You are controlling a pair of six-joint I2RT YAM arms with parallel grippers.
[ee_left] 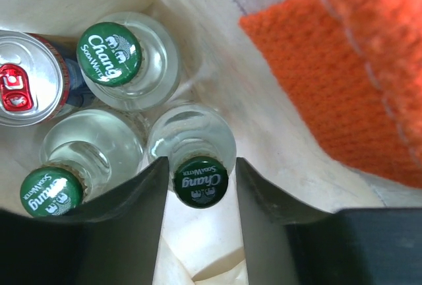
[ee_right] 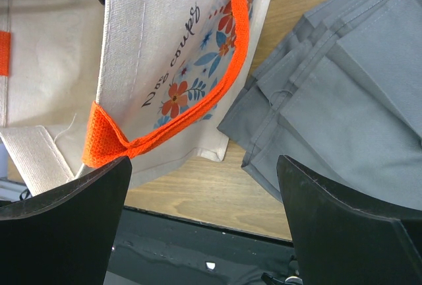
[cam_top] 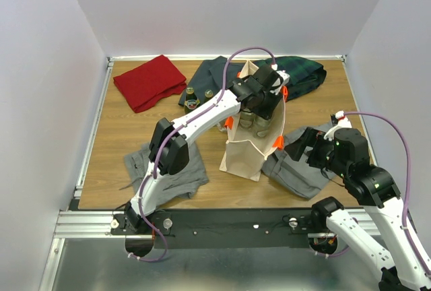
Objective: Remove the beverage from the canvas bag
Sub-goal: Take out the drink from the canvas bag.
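Seeing our left pincer [ee_left: 201, 166] inside the canvas bag [cam_top: 242, 159], straddling a green-capped bottle [ee_left: 194, 143] | grip: we cannot tell, perhaps short of contact | right pincer [ee_right: 204, 163] released, beside the bag

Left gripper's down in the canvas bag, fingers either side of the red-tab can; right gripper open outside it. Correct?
Not the can: the left wrist view shows the left gripper straddling a green-capped bottle, with the can off to one side. The rest holds.
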